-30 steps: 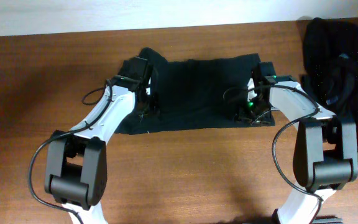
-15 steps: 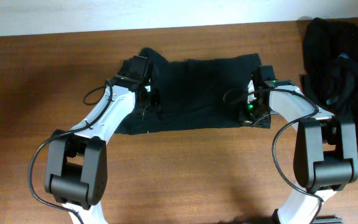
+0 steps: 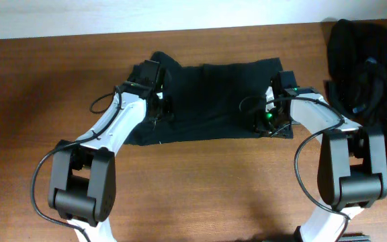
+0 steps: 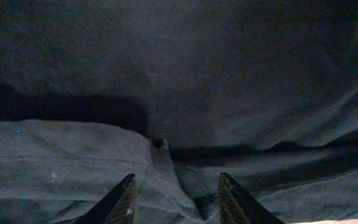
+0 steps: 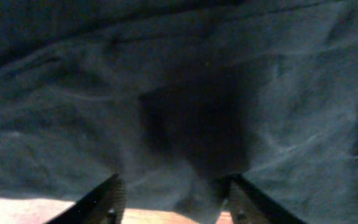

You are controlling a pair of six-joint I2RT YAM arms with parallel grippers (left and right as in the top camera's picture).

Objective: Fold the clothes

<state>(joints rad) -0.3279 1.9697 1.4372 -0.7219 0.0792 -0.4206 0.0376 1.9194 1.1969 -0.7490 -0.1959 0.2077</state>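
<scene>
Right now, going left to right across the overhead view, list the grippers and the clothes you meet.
The left gripper → right gripper → crumpled heap of black fabric garments. The flat black fabric garment underlies both grippers, so it goes unplaced.

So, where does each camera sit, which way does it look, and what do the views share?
Overhead: above the table, looking straight down; both arms, the spread black garment, a black clothes pile at right.
Left wrist: on the left arm, looking down past the left gripper at garment folds.
Right wrist: on the right arm, looking past the right gripper at the garment and a table strip.
Shared: all three see the same garment.
</scene>
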